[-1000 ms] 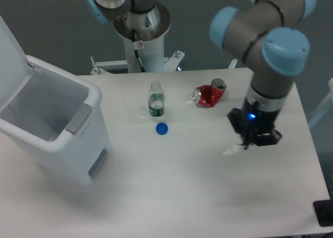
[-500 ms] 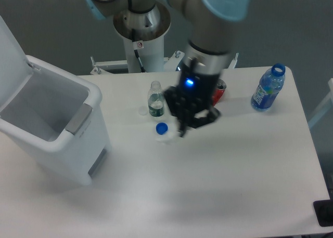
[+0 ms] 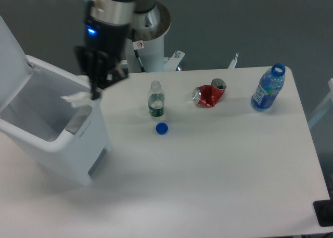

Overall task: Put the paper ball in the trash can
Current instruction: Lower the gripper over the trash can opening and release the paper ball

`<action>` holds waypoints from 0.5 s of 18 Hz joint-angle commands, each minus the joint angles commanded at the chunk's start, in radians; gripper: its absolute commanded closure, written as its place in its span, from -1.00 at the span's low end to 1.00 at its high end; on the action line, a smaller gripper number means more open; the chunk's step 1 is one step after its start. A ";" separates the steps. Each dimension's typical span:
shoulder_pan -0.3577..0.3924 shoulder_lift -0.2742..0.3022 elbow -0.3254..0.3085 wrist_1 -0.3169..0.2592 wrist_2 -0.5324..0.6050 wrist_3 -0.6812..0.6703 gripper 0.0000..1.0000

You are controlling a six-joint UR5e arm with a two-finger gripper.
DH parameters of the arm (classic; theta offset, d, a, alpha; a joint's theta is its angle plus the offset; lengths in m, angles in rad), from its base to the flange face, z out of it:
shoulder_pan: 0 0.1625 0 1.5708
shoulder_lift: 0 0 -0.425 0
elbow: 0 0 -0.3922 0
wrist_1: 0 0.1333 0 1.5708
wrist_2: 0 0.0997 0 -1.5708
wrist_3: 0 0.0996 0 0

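Hanging over the far right corner of the trash can, gripper pointed down with dark fingers drawn close together and pinched on the paper ball. Paper ball white and ragged, held at the fingertips just above the bin's rim, over the open cavity and beside the grey handle. Trash can white and rectangular, at the left edge of the table, lid swung up and back, inside visible and pale, with a grey patch low on its front. Blue light lit on the wrist above the gripper. Elsewhere on the white table: a small clear bottle standing upright near the middle, uncapped as far as can be seen, with a blue bottle cap lying just in front of it; a crushed red can on its side to the right of that; a blue water bottle upright near the far right edge, well apart from the rest. Robot base column rising behind the table's far edge.
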 joint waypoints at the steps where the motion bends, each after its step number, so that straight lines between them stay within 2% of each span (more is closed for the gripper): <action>1: -0.014 -0.005 -0.002 0.000 0.000 0.000 0.54; 3: -0.023 -0.023 0.000 0.002 0.000 0.002 -0.62; 4: -0.028 -0.026 0.000 0.000 0.002 0.003 -1.00; 9: -0.039 -0.028 0.006 0.003 0.003 -0.058 -1.00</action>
